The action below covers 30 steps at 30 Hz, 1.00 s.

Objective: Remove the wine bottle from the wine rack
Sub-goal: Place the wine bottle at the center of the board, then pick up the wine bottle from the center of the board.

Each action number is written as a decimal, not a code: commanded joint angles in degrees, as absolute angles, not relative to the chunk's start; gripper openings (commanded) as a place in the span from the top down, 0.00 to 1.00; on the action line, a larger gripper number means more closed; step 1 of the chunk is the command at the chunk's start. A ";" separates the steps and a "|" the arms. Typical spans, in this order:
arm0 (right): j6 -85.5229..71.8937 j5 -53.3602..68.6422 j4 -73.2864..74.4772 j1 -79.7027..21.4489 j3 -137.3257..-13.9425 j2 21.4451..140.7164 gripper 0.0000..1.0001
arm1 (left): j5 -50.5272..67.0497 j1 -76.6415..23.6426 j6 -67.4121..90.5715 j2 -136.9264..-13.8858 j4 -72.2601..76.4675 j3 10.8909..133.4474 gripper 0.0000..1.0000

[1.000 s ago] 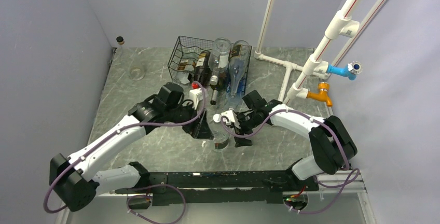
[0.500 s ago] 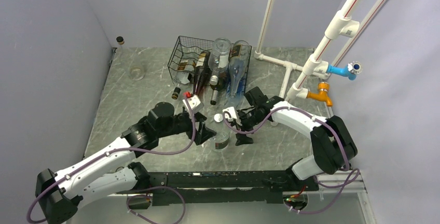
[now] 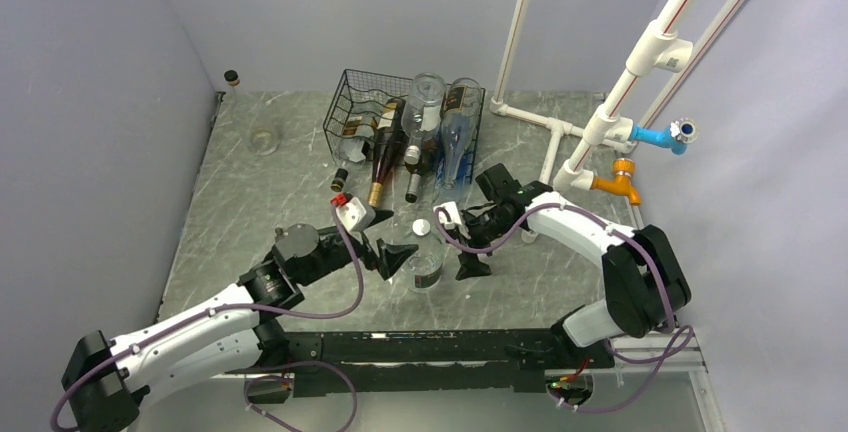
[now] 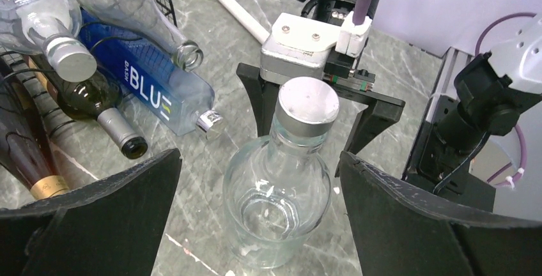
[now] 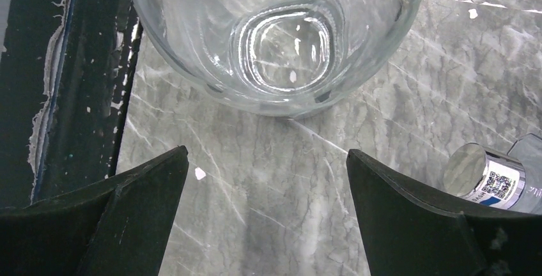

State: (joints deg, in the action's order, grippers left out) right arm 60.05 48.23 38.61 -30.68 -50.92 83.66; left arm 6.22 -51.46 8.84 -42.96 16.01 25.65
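Since one second earlier, the left wrist has turned and the left gripper [image 3: 392, 254] has let go of the clear wine bottle [image 3: 424, 264]. The right arm has shifted only slightly.

The table [image 3: 250, 212] is grey veined marble, enclosed by plain lilac walls [image 3: 90, 72]. A tall dark-capped bottle [image 3: 232, 78] stands in the back-left corner. The wine rack [image 3: 350, 102] sits at back centre and holds several bottles lying with their necks toward the arms (dark, clear and blue-tinted glass). White pipes [image 3: 640, 62] rise at the right, carrying a blue tap [image 3: 660, 137] and an orange tap [image 3: 615, 182].

Left gripper: jaws spread wide, empty, just left of the clear wine bottle, with a gap on each side in the wrist view.

Clear wine bottle: off the rack, upright on the table, silver cap on, between the two grippers.

Right gripper [image 3: 468, 247]: jaws spread wide, empty, just right of the bottle, facing its base without touching it
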 commanded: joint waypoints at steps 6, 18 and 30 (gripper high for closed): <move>62.20 51.32 40.05 -30.32 -53.17 81.28 0.02 | 9.21 -51.81 9.39 -44.35 32.40 20.96 0.00; 62.70 51.77 40.52 -30.23 -53.35 81.16 0.02 | 8.47 -53.62 1.01 -49.92 38.94 19.24 0.00; 63.18 51.94 40.93 -30.19 -53.44 81.28 0.02 | 7.75 -55.84 -3.33 -58.01 48.76 19.07 0.00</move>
